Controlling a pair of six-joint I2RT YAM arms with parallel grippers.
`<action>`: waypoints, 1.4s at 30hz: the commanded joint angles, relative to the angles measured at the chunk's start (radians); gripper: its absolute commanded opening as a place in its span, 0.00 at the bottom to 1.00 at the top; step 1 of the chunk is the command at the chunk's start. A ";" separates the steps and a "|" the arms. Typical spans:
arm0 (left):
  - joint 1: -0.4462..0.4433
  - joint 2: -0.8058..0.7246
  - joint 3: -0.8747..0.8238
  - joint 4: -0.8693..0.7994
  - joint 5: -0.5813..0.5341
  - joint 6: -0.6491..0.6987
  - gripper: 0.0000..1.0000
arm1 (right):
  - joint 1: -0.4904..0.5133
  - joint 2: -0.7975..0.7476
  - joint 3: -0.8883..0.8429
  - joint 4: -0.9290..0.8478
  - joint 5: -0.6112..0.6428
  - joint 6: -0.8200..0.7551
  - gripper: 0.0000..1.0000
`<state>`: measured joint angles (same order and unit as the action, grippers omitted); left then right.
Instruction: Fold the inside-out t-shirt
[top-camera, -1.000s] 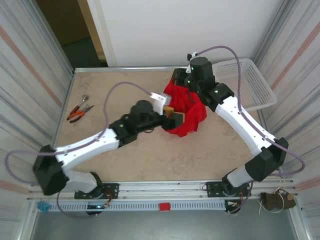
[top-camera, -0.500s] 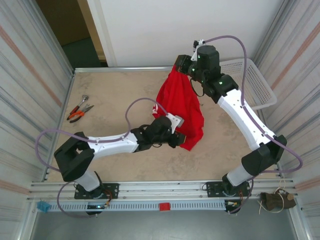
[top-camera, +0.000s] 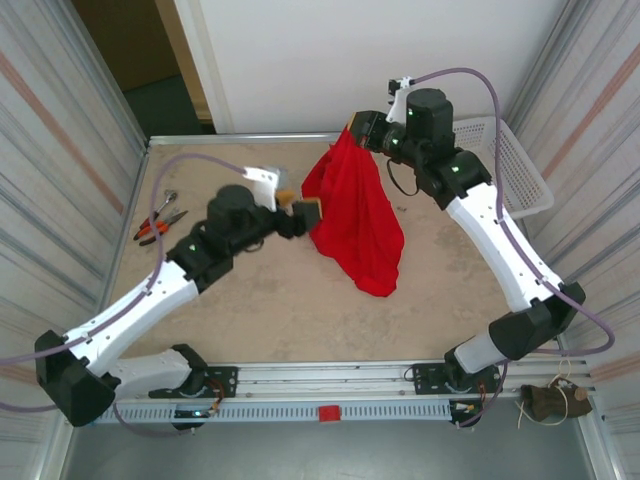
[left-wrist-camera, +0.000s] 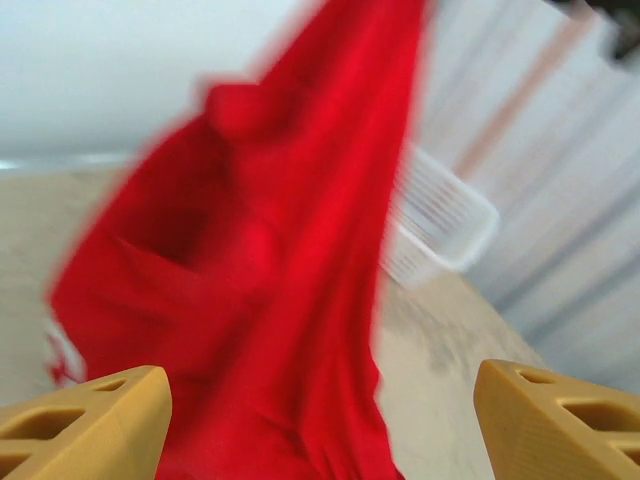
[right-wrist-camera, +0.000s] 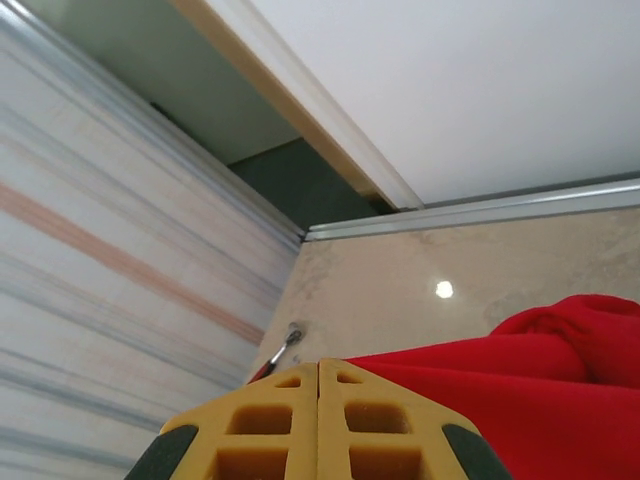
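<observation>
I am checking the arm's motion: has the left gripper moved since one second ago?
Yes. The left gripper has shifted left, toward the pliers, and now sits at the t-shirt's left edge.

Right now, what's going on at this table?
The right tool is shut on the top of the red t-shirt, holding it up so it hangs bunched, its lower end down by the table. The left tool is open, facing the hanging cloth without gripping it. No fold has been made yet.

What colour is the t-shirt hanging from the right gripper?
The t-shirt is bright red, seen best in the top external view.
</observation>
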<state>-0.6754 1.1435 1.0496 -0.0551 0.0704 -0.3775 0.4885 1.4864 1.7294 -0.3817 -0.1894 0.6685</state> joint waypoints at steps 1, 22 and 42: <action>0.050 0.082 0.091 -0.007 0.072 0.030 0.79 | -0.008 -0.070 0.089 -0.001 -0.063 -0.050 0.00; 0.088 0.242 0.111 0.201 -0.018 -0.056 0.80 | -0.074 -0.110 0.060 -0.007 -0.184 -0.089 0.00; 0.124 0.417 0.098 0.225 0.182 -0.206 0.75 | -0.086 -0.133 0.014 0.040 -0.217 -0.066 0.00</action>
<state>-0.5301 1.5486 1.1278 0.1329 0.2180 -0.5583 0.4053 1.3998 1.7512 -0.4072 -0.3908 0.6094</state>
